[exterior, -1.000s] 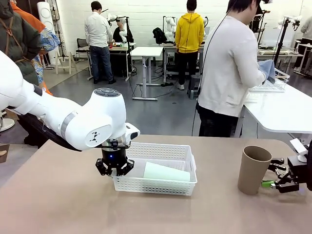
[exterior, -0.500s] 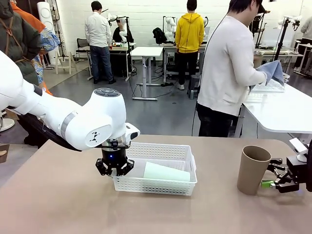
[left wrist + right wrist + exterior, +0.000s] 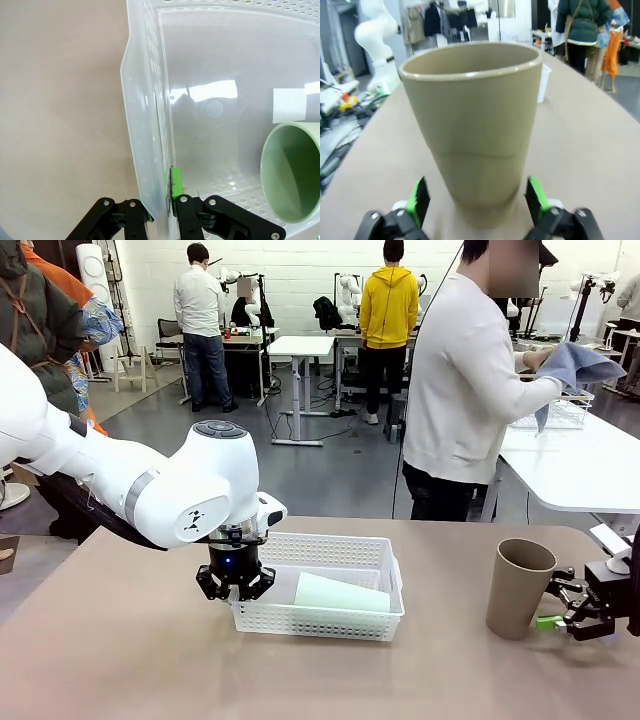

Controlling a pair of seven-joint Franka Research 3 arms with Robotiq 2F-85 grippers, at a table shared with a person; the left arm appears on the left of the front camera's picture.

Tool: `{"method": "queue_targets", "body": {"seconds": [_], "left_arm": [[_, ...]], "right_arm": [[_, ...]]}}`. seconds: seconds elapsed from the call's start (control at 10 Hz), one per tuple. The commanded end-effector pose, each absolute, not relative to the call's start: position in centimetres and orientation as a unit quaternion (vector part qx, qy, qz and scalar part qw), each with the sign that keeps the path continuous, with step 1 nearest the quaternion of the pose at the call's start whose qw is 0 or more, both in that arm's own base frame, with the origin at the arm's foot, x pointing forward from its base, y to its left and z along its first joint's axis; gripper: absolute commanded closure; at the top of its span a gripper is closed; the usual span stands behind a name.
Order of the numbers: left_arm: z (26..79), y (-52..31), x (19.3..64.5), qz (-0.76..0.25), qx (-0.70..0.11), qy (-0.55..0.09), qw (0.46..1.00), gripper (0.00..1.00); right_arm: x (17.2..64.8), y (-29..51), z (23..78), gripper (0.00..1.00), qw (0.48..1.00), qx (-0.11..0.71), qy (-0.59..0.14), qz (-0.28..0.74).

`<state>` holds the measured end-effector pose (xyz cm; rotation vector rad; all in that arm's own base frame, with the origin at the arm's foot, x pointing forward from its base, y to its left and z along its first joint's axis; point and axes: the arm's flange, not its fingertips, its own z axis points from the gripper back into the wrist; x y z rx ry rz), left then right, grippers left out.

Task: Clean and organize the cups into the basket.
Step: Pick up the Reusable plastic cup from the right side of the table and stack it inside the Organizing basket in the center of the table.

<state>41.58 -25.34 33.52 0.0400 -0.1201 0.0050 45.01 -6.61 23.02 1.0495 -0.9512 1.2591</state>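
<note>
The far person's blue cloth has lifted; my left arm is unmoved, my right has shifted slightly. Left gripper is pinched onto the white basket at its left wall, steadying it; the mint green cup lies inside. Right gripper gapes wide around the upright brown cup, near right, without gripping it.

Lab or workshop, it seems, rows of white worktables, people standing at them

Mint cup cut off rt edge; brown cup base blurred.

My left arm is glossy white with a grey band; left pincer and right pincer are black, green pads.
</note>
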Motion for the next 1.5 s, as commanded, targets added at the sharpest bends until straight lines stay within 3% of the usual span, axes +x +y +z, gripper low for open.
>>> {"method": "queue_targets", "body": {"seconds": [0.0, 0.5, 0.6, 0.7, 0.8, 0.9, 1.0, 1.2, 1.4], "left_arm": [[33.6, -25.5, 41.7, 0.003, 0.02, -0.061, 0.998, 1.0], [33.6, -25.5, 41.7, 0.003, 0.02, -0.061, 0.998, 1.0], [33.6, -25.5, 41.7, 0.003, 0.02, -0.061, 0.998, 1.0], [33.6, -25.5, 41.7, 0.003, 0.02, -0.061, 0.998, 1.0], [33.6, -25.5, 41.7, 0.003, 0.02, -0.061, 0.998, 1.0], [33.6, -25.5, 41.7, 0.003, 0.02, -0.061, 0.998, 1.0], [33.6, -25.5, 41.7, 0.003, 0.02, -0.061, 0.998, 1.0], [33.6, -25.5, 41.7, 0.003, 0.02, -0.061, 0.998, 1.0], [33.6, -25.5, 41.7, 0.003, 0.02, -0.061, 0.998, 1.0]], "right_arm": [[44.8, -5.1, 23.4, 0.0, 0.572, 0.453, -0.402, 0.553], [46.5, -2.4, 22.8, 0.0, 0.561, 0.469, -0.392, 0.559], [46.5, -2.4, 22.7, 0.6, 0.558, 0.471, -0.394, 0.558], [46.5, -2.6, 22.6, 0.6, 0.559, 0.471, -0.394, 0.557], [46.4, -2.9, 22.5, 1.0, 0.559, 0.471, -0.397, 0.555], [46.3, -3.0, 22.5, 0.65, 0.56, 0.47, -0.397, 0.555], [46.4, -3.2, 22.7, 1.0, 0.583, 0.472, -0.399, 0.527], [44.1, -2.2, 25.6, 1.0, 0.632, 0.472, -0.397, 0.469], [40.4, -1.4, 32.8, 1.0, 0.66, 0.463, -0.407, 0.428]]}}
